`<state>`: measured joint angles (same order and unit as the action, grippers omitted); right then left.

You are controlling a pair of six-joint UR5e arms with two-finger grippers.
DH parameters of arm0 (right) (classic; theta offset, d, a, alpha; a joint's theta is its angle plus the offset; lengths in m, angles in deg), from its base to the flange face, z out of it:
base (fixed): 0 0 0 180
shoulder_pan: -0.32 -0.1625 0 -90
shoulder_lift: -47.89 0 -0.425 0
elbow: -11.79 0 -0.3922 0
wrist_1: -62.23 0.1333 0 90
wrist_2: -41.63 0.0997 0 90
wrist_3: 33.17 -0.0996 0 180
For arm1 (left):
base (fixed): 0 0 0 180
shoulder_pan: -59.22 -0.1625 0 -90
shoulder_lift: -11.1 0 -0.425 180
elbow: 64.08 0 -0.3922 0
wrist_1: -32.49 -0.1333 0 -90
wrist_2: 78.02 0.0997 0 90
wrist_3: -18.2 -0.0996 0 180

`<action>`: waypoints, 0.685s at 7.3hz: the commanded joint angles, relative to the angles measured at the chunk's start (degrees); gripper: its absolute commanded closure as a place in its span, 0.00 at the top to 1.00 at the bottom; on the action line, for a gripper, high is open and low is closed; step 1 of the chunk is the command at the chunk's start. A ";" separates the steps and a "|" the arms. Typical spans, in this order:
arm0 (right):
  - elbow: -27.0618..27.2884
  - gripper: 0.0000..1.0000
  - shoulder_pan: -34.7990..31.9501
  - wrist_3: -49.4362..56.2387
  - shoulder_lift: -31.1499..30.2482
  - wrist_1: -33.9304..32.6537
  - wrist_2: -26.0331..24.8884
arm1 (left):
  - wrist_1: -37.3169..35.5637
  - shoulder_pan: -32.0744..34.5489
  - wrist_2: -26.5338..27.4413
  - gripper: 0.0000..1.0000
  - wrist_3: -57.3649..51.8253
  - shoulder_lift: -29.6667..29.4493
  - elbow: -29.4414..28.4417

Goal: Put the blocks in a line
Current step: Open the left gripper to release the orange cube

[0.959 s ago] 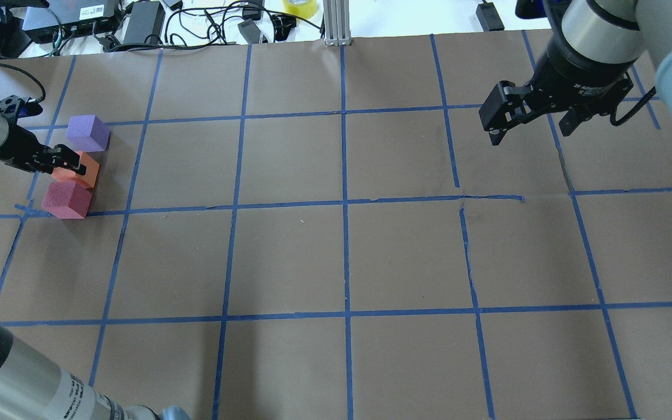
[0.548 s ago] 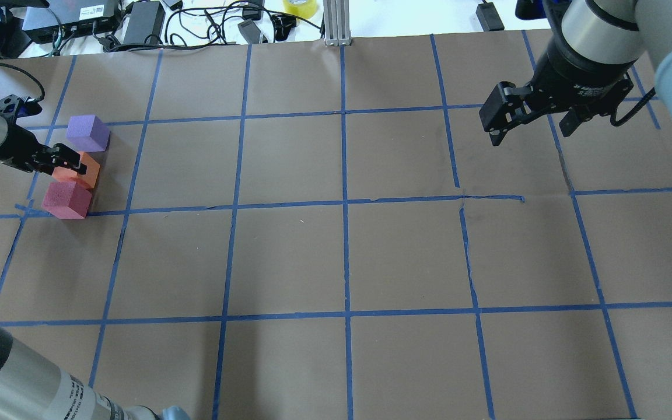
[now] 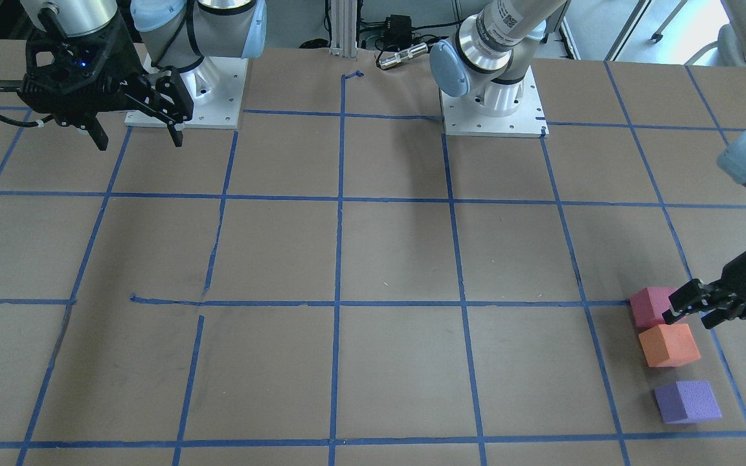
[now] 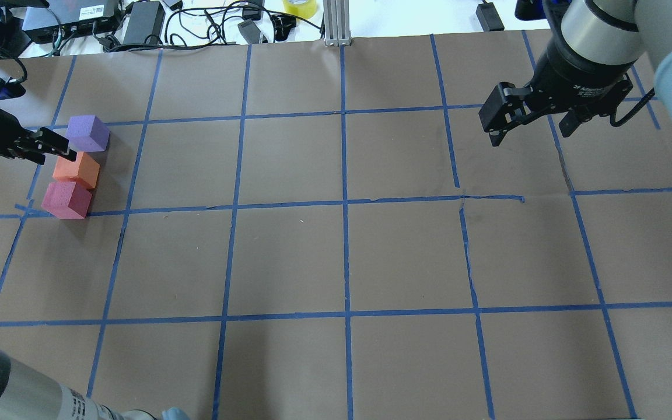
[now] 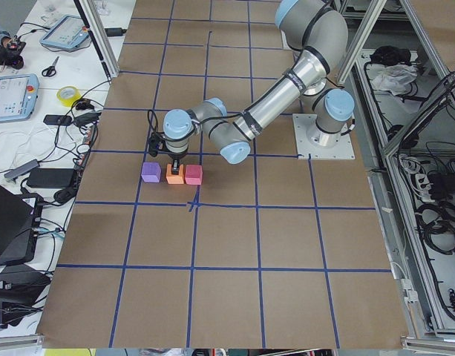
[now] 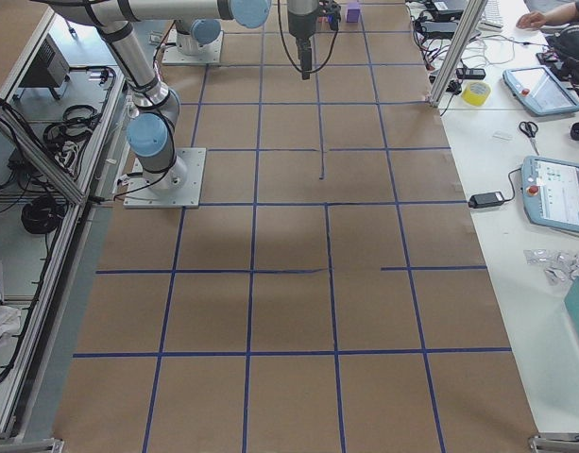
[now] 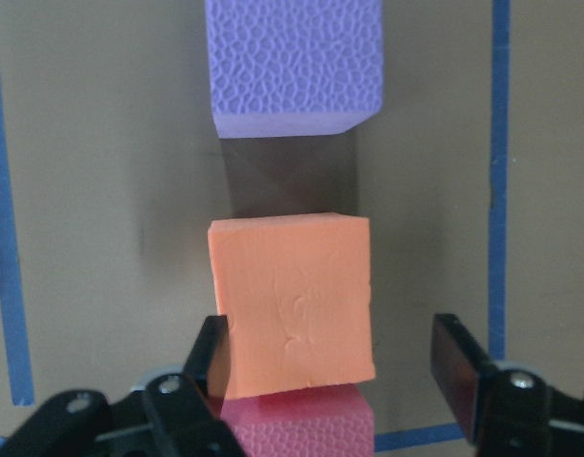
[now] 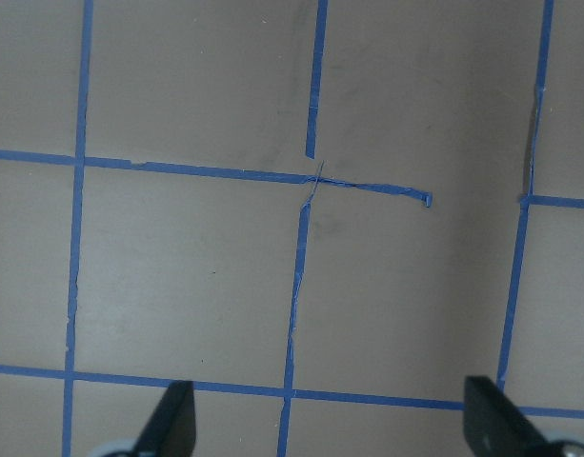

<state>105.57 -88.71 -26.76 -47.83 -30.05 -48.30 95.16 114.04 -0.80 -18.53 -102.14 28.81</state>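
Observation:
Three blocks sit in a short row at the table's left end: purple point(image 4: 87, 133), orange point(image 4: 76, 169) and red-pink point(image 4: 66, 199). Orange point(image 7: 293, 300) touches red-pink point(image 7: 296, 424); a small gap separates it from purple point(image 7: 293, 62). My left gripper point(image 4: 50, 149) hovers open above the row, holding nothing, its fingers point(image 7: 211, 354) spread wider than the orange block. In the front view it point(image 3: 687, 314) hangs over red-pink point(image 3: 650, 306), beside orange point(image 3: 669, 345) and purple point(image 3: 687, 401). My right gripper point(image 4: 531, 131) hangs open and empty far off at the right.
Brown paper with a blue tape grid point(image 4: 345, 201) covers the table. Cables, power bricks and a yellow tape roll point(image 4: 300, 7) lie past the far edge, next to an aluminium post point(image 4: 336, 23). The arm bases point(image 3: 493, 107) stand at the robot's side.
My left gripper has come off the orange block, where its fingers were, and drawn back up and away. The three blocks and the right arm have stayed put.

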 commanded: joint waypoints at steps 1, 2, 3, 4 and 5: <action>0.00 1.00 0.00 0.00 0.01 0.00 -0.07 | 10.31 2.11 0.21 0.91 0.51 8.52 -0.08; 0.00 1.00 0.00 0.00 0.01 0.00 -0.15 | 14.89 7.35 2.12 0.91 3.65 12.83 -0.52; 0.00 1.00 0.00 0.00 0.01 0.00 -0.07 | 16.85 15.06 5.97 0.91 14.82 16.35 -0.78; 0.00 1.00 0.00 0.00 0.01 0.00 -0.15 | 19.22 23.40 6.18 0.91 25.81 18.83 -1.14; 0.00 1.00 0.00 0.00 0.01 0.00 -0.15 | 19.24 31.05 6.62 0.91 33.66 19.81 -1.05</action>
<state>105.57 -88.71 -26.76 -47.82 -30.05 -48.43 113.15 135.70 4.88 4.46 -84.49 27.86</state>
